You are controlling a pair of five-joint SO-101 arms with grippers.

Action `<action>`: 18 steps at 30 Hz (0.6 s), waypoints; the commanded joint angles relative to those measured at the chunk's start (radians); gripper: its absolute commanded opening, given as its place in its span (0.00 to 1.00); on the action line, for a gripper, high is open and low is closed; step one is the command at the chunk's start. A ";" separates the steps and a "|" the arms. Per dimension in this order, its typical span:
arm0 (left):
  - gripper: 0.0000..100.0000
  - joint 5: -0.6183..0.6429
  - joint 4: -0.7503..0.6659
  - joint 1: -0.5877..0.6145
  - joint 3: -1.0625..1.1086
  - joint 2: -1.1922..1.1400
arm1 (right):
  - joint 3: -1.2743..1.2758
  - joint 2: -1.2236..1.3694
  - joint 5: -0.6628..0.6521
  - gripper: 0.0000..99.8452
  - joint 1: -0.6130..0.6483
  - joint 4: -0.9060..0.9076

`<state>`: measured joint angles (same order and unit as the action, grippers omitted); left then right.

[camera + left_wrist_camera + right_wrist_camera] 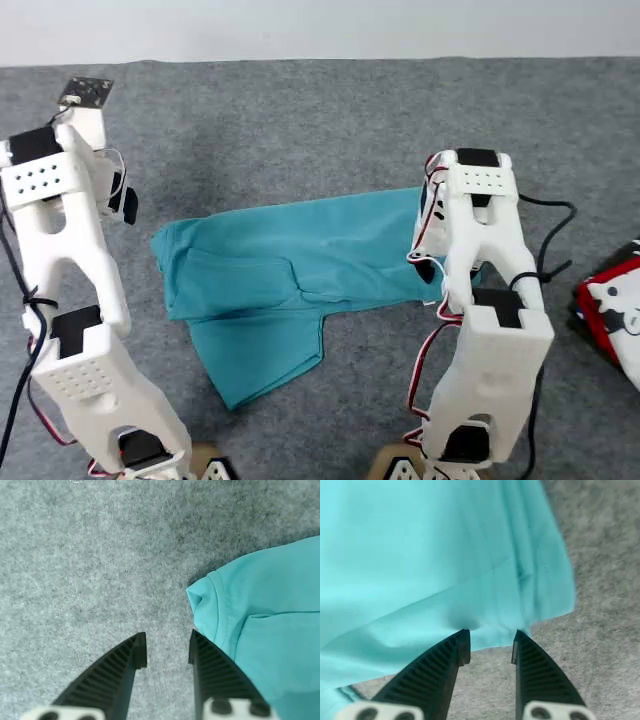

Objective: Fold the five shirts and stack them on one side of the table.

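L end effector point(167, 637) parted nr teal shirt point(270, 630); R end effector point(491, 634) parted at hem point(410, 655).

The light is bright, soft and even. On the grey table point(300, 120) the left arm point(70, 250) and the right arm point(490, 300) throw only weak shadows close under them. A thin darker shadow follows the near edge of the shirt point(280, 280).
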<state>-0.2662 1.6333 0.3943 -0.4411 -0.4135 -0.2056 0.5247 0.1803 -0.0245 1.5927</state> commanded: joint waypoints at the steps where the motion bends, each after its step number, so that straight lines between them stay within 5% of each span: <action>1: 0.15 -0.011 -0.015 0.006 -0.005 0.064 | -0.037 -0.007 -0.005 0.14 -0.021 -0.012; 10: 0.15 -0.012 -0.015 0.006 -0.005 0.063 | -0.037 -0.002 -0.006 0.14 -0.024 -0.012; 14: 0.15 -0.012 -0.015 0.006 -0.005 0.061 | -0.037 -0.002 -0.008 0.01 -0.024 -0.012; 18: 0.15 -0.012 -0.017 0.005 -0.005 0.060 | -0.037 -0.002 -0.008 0.02 -0.041 -0.012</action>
<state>-0.2677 1.6318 0.3943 -0.4411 -0.4135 -0.2056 0.5263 0.1803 -0.0399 1.5850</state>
